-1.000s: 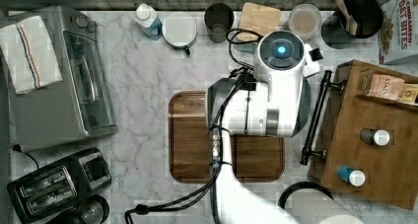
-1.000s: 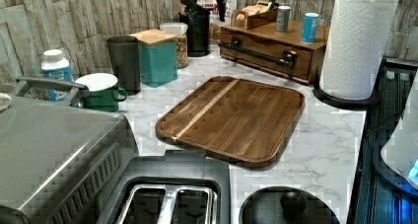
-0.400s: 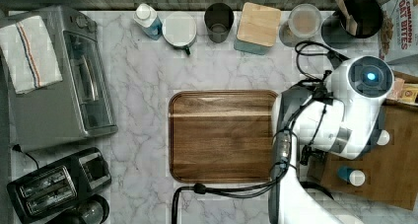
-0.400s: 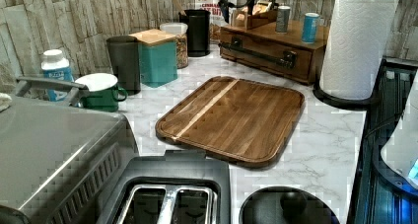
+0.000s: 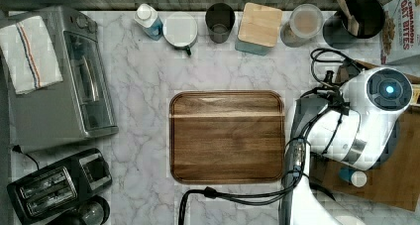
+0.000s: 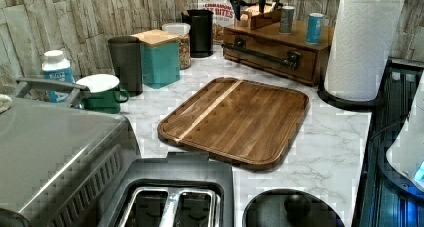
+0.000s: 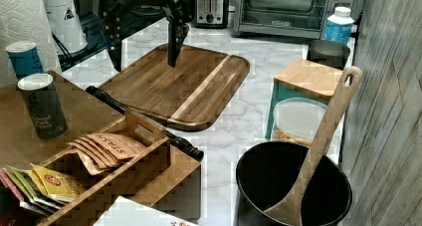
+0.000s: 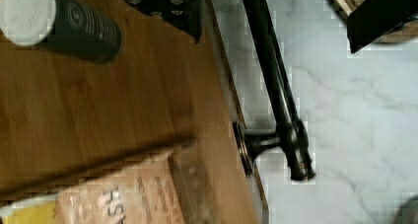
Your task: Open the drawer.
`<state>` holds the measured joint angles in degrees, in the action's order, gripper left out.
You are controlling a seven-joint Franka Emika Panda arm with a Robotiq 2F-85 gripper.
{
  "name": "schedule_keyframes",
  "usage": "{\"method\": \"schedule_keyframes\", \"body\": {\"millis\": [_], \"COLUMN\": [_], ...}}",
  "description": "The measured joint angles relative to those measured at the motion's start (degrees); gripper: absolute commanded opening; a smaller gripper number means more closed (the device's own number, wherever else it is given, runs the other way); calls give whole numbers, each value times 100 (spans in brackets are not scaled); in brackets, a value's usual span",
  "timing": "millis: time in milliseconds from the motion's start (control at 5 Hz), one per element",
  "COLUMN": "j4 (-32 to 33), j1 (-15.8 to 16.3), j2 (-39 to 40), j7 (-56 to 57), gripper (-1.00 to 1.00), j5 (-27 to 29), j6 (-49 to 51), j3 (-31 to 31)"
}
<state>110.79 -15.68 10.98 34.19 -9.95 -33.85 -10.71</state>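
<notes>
since the drawer (image 6: 270, 53) sits shut in the wooden cabinet beyond the cutting board (image 6: 240, 119), it should slide stiffly; take its rigid black handle (image 8: 276, 86) mid-bar. the gripper (image 8: 276, 17) hangs above, fingers spread wide.

The top view looks straight down on the marble counter (image 5: 138, 111). The left view sits low beside the toaster (image 6: 170, 202), facing the wooden cabinet (image 6: 280, 44). The right view looks back from above that cabinet. All three share the cutting board (image 5: 227, 136). The wrist view looks closely down on the cabinet's edge.
</notes>
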Motion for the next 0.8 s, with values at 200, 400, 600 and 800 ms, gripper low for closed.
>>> {"method": "schedule_keyframes", "body": {"millis": [200,400,600,800], "j4": [17,106,257,436], "j1": [32,192,343,379], "j2": [-3,18,17,19], "j7": [299,436,436,431], "gripper": [100,100,100,100], "j5": [-163,-757,-867,-867], "j6": [123,-179,-394,-369], "j3": [113,143,150,166]}}
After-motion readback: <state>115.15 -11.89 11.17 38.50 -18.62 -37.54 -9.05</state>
